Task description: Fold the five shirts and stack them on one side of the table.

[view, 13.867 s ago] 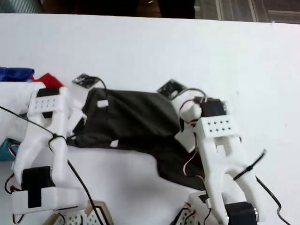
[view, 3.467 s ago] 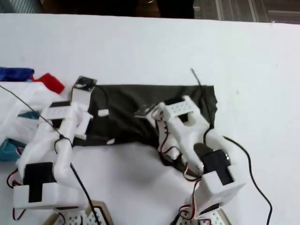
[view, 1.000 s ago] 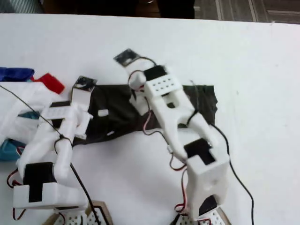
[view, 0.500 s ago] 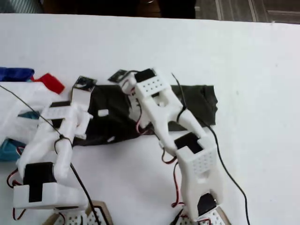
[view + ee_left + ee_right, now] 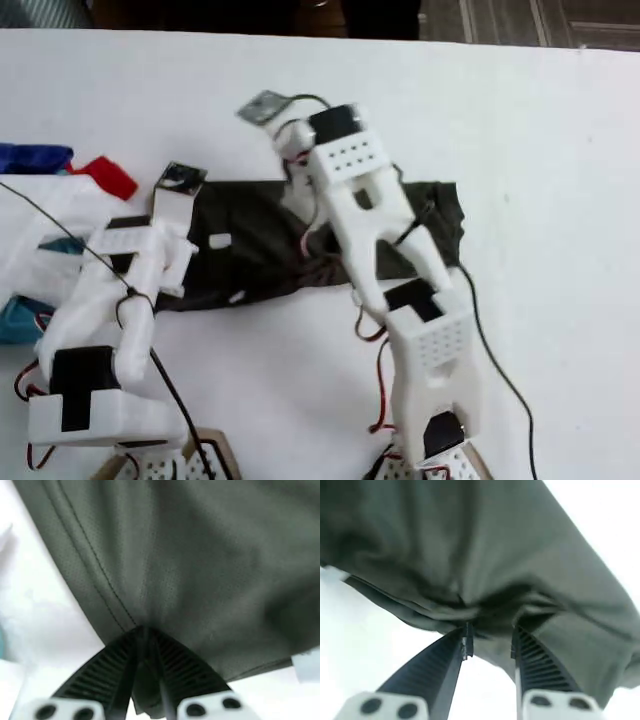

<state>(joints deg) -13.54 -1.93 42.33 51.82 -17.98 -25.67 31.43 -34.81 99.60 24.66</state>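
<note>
Comparing against half a second ago, we find the right arm [image 5: 380,230] has stretched back toward the far side of the table [image 5: 520,130]. The near edge of the shirt [image 5: 255,225], then flat, now puckers into a ridge under that arm. The right gripper [image 5: 490,632] has its fingers open above the shirt, with nothing held between them. We judge the pucker to be staying in place while this gripper moves off over the shirt. The left gripper [image 5: 144,636] has its fingers pressed together on the shirt's left hem. The left arm [image 5: 110,290] has not shifted over the last few seconds, so it serves as an anchor. The shirt lies at the table's middle as a dark band running left to right, just right of the pile [image 5: 40,210] of white, blue and red clothes at the left edge. For the task we read this as a lengthwise fold under way but unfinished, the near edge gathered rather than laid over. Against the oldest frame the difference is plainer. The shirt then lay skewed with a long flap trailing near and right, the right arm stood at its right end, and the left arm stood a little farther left. That flap is gone and the right end is squared.
</note>
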